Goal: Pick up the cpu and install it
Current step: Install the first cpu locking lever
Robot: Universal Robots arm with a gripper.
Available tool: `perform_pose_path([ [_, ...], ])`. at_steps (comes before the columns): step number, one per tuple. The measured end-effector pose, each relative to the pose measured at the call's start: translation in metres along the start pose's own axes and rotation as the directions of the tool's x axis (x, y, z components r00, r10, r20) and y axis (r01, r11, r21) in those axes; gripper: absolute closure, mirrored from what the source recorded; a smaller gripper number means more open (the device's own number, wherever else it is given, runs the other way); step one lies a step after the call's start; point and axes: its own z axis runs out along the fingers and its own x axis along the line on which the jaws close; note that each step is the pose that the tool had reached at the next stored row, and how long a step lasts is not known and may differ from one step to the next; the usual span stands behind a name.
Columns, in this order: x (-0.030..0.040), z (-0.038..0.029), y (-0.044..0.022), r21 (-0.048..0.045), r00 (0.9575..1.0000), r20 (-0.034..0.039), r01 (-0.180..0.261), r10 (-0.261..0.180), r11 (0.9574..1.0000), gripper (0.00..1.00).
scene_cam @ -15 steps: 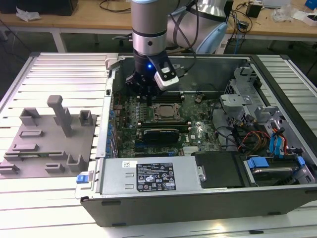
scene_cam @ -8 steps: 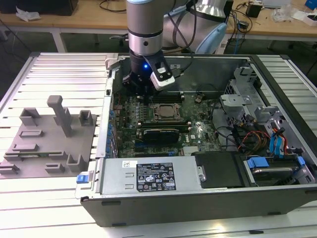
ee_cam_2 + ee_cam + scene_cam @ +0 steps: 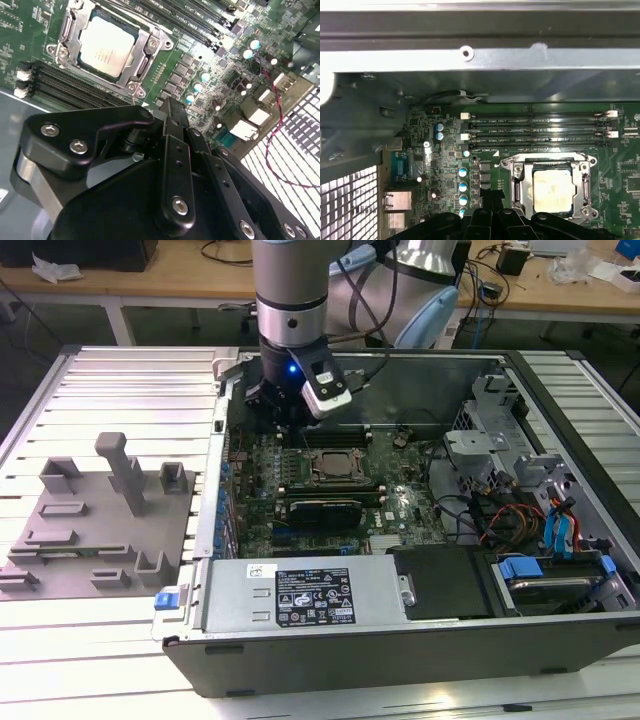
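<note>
The cpu (image 3: 106,47), a flat square chip with a silver-white top, lies inside the metal socket frame (image 3: 148,46) on the green motherboard. It is seen in the first wrist view (image 3: 551,190) and, small, in the exterior view (image 3: 335,468). My gripper (image 3: 173,111) hovers above the board beside the socket, toward the exterior view's left and the case's back wall. Its black fingers (image 3: 492,199) are pressed together with nothing between them. In the exterior view the gripper (image 3: 288,425) hangs under the arm's wrist, inside the open computer case.
Memory slots (image 3: 540,131) run beside the socket. The case's back wall (image 3: 470,60) stands close by. A power supply (image 3: 300,595) and drive bays with cables (image 3: 540,530) fill the case's front and right. A grey fixture plate (image 3: 95,530) with blocks and posts lies outside on the left.
</note>
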Motion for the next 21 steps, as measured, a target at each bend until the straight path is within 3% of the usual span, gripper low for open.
perform_pose_path([
  [3,-0.0001,-0.0054,0.0002,0.0,1.0,0.0005,0.0,0.0,1.0,0.89],
  [9,-0.0001,-0.0055,0.0002,0.0001,1.0,0.0001,0.0,0.0,1.0,0.89],
  [12,-0.0001,-0.005,0.0002,-0.0011,0.9993,-0.0369,-0.002,0.002,1.0,0.89],
  [13,-0.0001,-0.0049,0.0002,-0.0021,0.999,-0.0456,-0.002,0.002,1.0,0.89],
  [16,-0.0001,-0.0049,0.0002,-0.0033,0.999,-0.0457,-0.002,0.002,1.0,0.89],
  [17,-0.0001,-0.0048,0.0002,-0.0127,0.999,-0.0458,-0.002,0.001,0.9999,0.89],
  [19,-0.0001,-0.0049,0.0002,-0.0499,0.9989,-0.0467,-0.003,0.001,0.9987,0.89],
  [21,-0.0001,-0.0049,0.0002,-0.0728,0.9989,-0.0472,-0.003,0.0,0.9973,0.89],
])
